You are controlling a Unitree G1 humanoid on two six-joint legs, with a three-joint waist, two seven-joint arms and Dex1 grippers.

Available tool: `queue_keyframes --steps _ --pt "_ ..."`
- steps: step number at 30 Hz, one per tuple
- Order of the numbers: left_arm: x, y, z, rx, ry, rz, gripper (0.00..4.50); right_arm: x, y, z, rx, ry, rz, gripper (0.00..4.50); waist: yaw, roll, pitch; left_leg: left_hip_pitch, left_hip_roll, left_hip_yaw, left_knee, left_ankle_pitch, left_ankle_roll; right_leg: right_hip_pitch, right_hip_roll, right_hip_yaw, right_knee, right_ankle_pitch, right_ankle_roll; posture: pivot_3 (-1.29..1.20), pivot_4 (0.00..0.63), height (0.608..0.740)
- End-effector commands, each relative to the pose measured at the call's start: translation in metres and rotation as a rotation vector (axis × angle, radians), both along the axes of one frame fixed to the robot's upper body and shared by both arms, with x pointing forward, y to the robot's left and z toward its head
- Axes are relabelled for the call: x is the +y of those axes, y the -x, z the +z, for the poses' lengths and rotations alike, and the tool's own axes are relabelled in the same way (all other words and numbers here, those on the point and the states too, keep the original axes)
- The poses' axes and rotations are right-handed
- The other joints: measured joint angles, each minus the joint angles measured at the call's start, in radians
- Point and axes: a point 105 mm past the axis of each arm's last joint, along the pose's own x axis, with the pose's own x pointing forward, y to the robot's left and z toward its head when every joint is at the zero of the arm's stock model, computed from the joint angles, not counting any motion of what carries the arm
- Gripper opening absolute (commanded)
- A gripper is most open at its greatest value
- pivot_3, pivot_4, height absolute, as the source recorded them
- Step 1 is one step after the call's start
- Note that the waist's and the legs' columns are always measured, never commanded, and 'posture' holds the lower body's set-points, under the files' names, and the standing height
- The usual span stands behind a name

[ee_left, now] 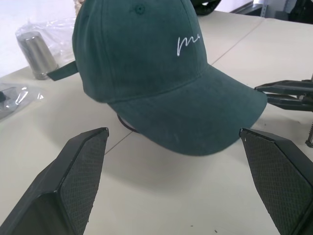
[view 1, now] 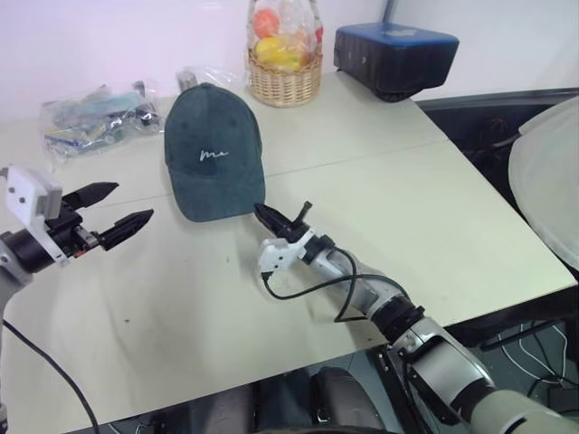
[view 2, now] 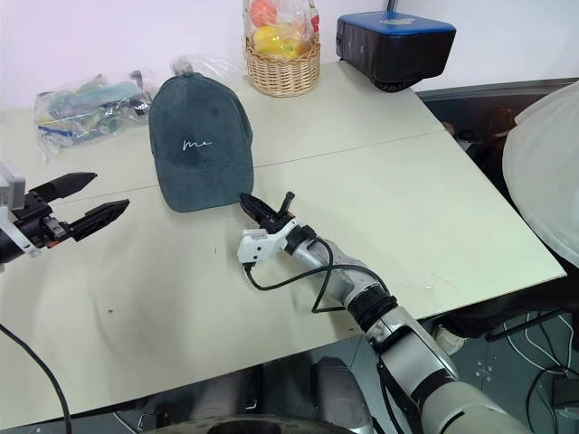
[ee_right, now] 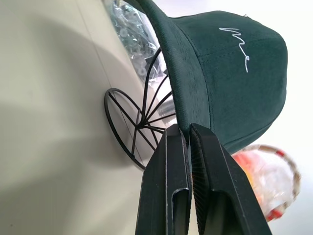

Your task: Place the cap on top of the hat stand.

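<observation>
Cap [view 1: 213,154] already sits on the hat stand [ee_right: 128,128] on the counter [view 1: 380,208], wire sphere and ring base showing under the crown in the right wrist view. Placement step looks done; remaining is probably retreat. Right claw [view 1: 269,219] pressed closed on the brim edge, holding it. Left claw [view 1: 109,212] spread wide, empty, near the cap's side, apart from it. Next move likely calls for letting go of the brim, then backing both arms off without snagging the brim. Brim points toward the robot, long axis running front to back, logo facing the camera
</observation>
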Motion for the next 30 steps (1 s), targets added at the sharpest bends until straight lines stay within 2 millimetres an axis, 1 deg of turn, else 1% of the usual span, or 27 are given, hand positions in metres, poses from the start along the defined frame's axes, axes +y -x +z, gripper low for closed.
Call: queue_keyframes --steps 1,5,9,13,16,17,19,25,26,30 --pt "-0.0005 0.0011 0.0087 -0.049 -0.008 -0.001 4.50 0.0052 0.0036 -0.0014 -0.024 0.031 0.023 0.06 0.000 0.000 0.000 0.000 0.000 0.000 0.000 0.000 0.000 0.000 0.000 0.000 0.000 0.000 0.000 0.00 0.150 0.740" --pt "-0.0009 0.0003 0.0079 -0.051 -0.005 -0.003 4.50 0.0042 0.0024 0.0001 -0.017 0.006 0.005 0.06 0.000 0.000 0.000 0.000 0.000 0.000 0.000 0.000 0.000 0.000 0.000 0.000 0.000 0.000 0.000 0.00 0.150 0.740" --pt "-0.0012 -0.0004 0.0072 -0.052 -0.002 -0.004 4.50 0.0041 0.0014 -0.0031 0.001 0.008 -0.010 0.06 0.000 0.000 0.000 0.000 0.000 0.000 0.000 0.000 0.000 0.000 0.000 0.000 0.000 0.000 0.000 0.00 0.150 0.740" --pt "-0.0017 -0.0008 0.0069 -0.052 0.000 -0.006 4.50 0.0029 -0.0003 -0.0072 0.061 -0.006 -0.012 0.06 0.000 0.000 0.000 0.000 0.000 0.000 0.000 0.000 0.000 0.000 0.000 0.000 0.000 0.000 0.000 0.00 0.150 0.740" --pt "-0.0019 -0.0008 0.0065 -0.051 0.001 -0.006 4.50 0.0021 -0.0001 -0.0064 0.077 -0.015 -0.005 0.06 -0.001 0.000 0.000 0.000 0.000 0.000 0.000 0.000 0.000 0.000 0.000 0.000 0.000 0.000 0.000 0.00 0.150 0.740" --pt "-0.0019 -0.0009 0.0064 -0.051 0.001 -0.006 4.50 0.0020 -0.0002 -0.0065 0.086 -0.021 -0.003 0.33 0.000 0.000 0.000 0.000 0.000 0.000 0.000 0.000 0.000 0.000 0.000 0.000 0.000 0.000 0.000 0.00 0.150 0.740" --pt "-0.0019 -0.0010 0.0062 -0.050 0.001 -0.006 4.50 0.0021 -0.0002 -0.0067 0.106 -0.033 0.002 1.05 0.000 0.000 0.000 0.000 0.000 0.000 0.000 0.000 0.000 0.000 0.000 0.000 0.000 0.000 0.000 0.00 0.150 0.740" --pt "-0.0023 -0.0022 0.0060 -0.050 0.002 -0.008 4.50 0.0021 -0.0003 -0.0060 0.099 -0.031 0.000 4.08 0.002 0.000 0.000 0.000 0.000 0.000 0.000 0.000 0.000 0.000 0.000 0.000 0.000 0.000 0.000 0.00 0.150 0.740" --pt "-0.0024 -0.0024 0.0060 -0.050 0.002 -0.009 4.50 0.0023 -0.0002 -0.0067 0.103 -0.028 0.002 4.48 0.001 -0.001 0.000 0.000 0.000 0.000 0.000 0.000 0.000 0.000 0.000 0.000 0.000 0.000 0.000 0.00 0.150 0.740" --pt "-0.0032 -0.0034 0.0054 -0.048 0.003 -0.012 4.50 -0.0002 -0.0001 -0.0065 0.123 -0.042 0.005 4.48 0.001 -0.001 0.000 0.000 0.000 0.000 0.000 0.000 0.000 0.000 0.000 0.000 0.000 0.000 0.000 0.00 0.150 0.740"
